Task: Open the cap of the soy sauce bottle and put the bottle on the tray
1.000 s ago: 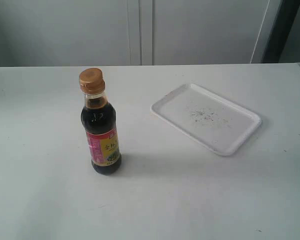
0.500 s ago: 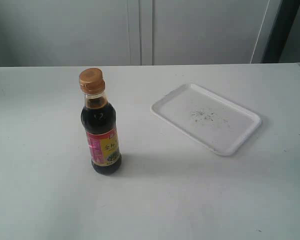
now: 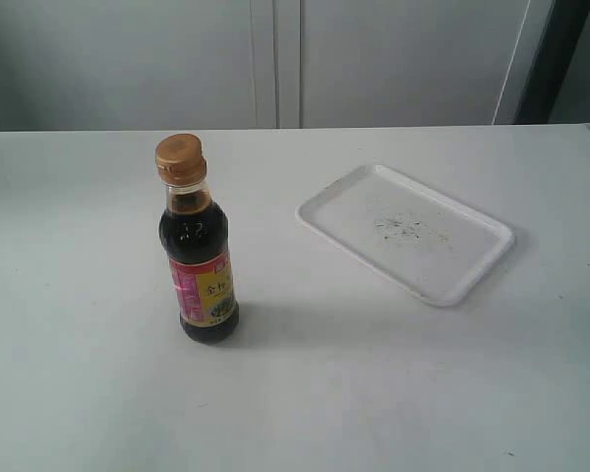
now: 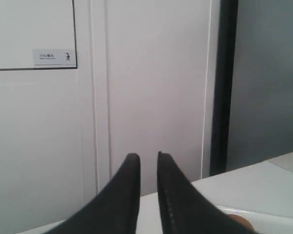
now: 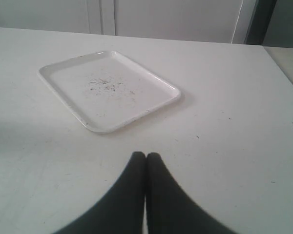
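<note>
On the soy sauce bottle (image 3: pixel 199 258) sits a pink-and-yellow label (image 3: pixel 205 287) (Chinese characters).

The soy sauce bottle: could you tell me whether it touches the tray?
Apart; the exterior view shows bare table between the soy sauce bottle and the tray.

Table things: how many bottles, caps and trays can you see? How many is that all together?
bottle: 1
cap: 1
tray: 1
Total: 3
</note>
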Tool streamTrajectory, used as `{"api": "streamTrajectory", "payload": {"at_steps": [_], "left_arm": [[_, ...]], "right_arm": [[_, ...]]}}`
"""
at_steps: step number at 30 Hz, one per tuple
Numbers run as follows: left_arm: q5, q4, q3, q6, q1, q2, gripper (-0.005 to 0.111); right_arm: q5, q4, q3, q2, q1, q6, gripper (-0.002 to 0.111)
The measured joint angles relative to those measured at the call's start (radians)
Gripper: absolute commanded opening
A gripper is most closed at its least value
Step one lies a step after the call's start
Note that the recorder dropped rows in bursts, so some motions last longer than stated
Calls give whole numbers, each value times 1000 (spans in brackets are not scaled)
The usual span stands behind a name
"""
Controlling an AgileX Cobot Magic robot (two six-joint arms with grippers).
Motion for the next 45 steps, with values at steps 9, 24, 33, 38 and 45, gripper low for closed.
{"api": "streamTrajectory", "payload": {"at_steps": [9, 24, 33, 38, 45], "left_arm": [[-192, 134, -79, -17, -52, 119, 106], [-65, 85, -134, 32, -304, 302, 105], [-51, -11, -182, 111, -398, 460, 105], [-87, -39, -182, 156, -400, 546, 105], [-117, -43, -182, 198, -402, 635, 105]], "right_arm": [[0, 0, 0, 0, 0, 0, 0], [0, 0, 0, 0, 0, 0, 0], [0, 0, 0, 0, 0, 0, 0], [0, 0, 0, 0, 0, 0, 0], [0, 0, 0, 0, 0, 0, 0]]}}
